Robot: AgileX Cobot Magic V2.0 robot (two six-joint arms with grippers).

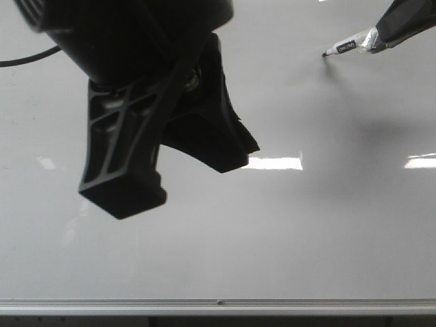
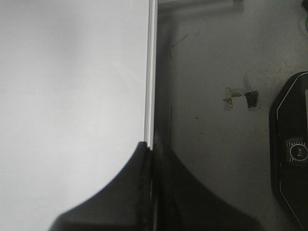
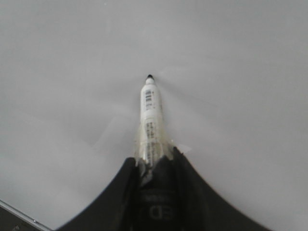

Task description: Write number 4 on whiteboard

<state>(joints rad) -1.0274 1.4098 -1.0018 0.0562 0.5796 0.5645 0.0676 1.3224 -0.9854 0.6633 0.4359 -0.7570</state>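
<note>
The whiteboard point(image 1: 286, 238) fills the front view, its silver rail point(image 1: 218, 302) along the near edge. No strokes of a number 4 show on it in any view. My right gripper point(image 1: 383, 37) at the far right is shut on a white taped marker point(image 1: 346, 47), which also shows in the right wrist view point(image 3: 150, 115). Its black tip is at or just above the board point(image 3: 240, 72); I cannot tell if it touches. My left gripper point(image 1: 174, 163) hangs close to the camera, jaws shut and empty. In the left wrist view point(image 2: 151, 147) it is over the board's rail point(image 2: 151, 72).
Beside the rail, the left wrist view shows a dark grey tabletop point(image 2: 207, 159) with tape scraps point(image 2: 240, 96) and a black device point(image 2: 293, 149) at the edge. A black cable point(image 1: 27, 60) crosses the board at the far left. Bright light reflections point(image 1: 276, 163) lie on the board.
</note>
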